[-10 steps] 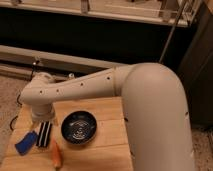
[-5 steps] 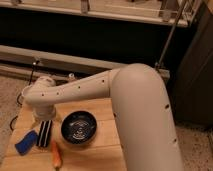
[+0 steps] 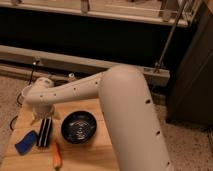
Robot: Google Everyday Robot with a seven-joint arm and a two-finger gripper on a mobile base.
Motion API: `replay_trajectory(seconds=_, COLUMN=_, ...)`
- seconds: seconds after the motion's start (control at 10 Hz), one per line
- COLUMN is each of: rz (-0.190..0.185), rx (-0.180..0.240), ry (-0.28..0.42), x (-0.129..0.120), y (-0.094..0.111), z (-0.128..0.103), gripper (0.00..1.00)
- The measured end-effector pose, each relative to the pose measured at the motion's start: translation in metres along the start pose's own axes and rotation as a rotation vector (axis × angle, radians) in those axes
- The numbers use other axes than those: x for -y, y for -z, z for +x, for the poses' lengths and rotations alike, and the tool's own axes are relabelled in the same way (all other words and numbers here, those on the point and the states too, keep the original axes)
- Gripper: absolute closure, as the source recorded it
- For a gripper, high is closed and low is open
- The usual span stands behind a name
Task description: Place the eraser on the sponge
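The thick white jointed robot arm (image 3: pixel 125 100) comes in from the lower right, bends and stretches left across the table, its perforated forearm ending in a rounded wrist. Below that wrist the gripper (image 3: pixel 39 116) hangs pointing down at the far end of the eraser; it is spread wide and holding nothing

The small black rectangular eraser with white lengthwise stripes (image 3: pixel 45 132) lies flat on the table, just right of the bright blue soft oblong sponge (image 3: pixel 26 142) and not on top of it. Right of the eraser stands a dark round bowl (image 3: pixel 78 127), with an orange carrot (image 3: pixel 56 153) in front

The light wooden table (image 3: pixel 95 152) stands on speckled floor (image 3: pixel 192 145), with a dark wall and pale rails behind
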Motion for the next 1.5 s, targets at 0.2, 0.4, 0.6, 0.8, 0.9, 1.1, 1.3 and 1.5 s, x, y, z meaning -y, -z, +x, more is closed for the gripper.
replay_trajectory(seconds=0.2, rz=0.004, rx=0.025, ry=-0.001, x=-0.002, y=-0.016, z=-0.015, gripper=0.2)
replay_trajectory(seconds=0.4, rz=0.009, rx=0.044, ry=-0.001, x=-0.002, y=-0.029, z=-0.026, gripper=0.2)
replay_trajectory(seconds=0.6, rz=0.008, rx=0.045, ry=-0.005, x=0.0, y=-0.028, z=-0.026, gripper=0.2)
replay_trajectory(seconds=0.8, rz=0.008, rx=0.044, ry=-0.003, x=-0.001, y=-0.029, z=-0.026, gripper=0.2)
replay_trajectory(seconds=0.9, rz=0.007, rx=0.044, ry=-0.001, x=-0.002, y=-0.029, z=-0.026, gripper=0.2)
replay_trajectory(seconds=1.1, rz=0.008, rx=0.044, ry=-0.002, x=-0.002, y=-0.029, z=-0.026, gripper=0.2)
replay_trajectory(seconds=1.3, rz=0.008, rx=0.044, ry=-0.002, x=-0.002, y=-0.029, z=-0.026, gripper=0.2)
replay_trajectory(seconds=1.5, rz=0.007, rx=0.044, ry=-0.002, x=-0.002, y=-0.029, z=-0.026, gripper=0.2)
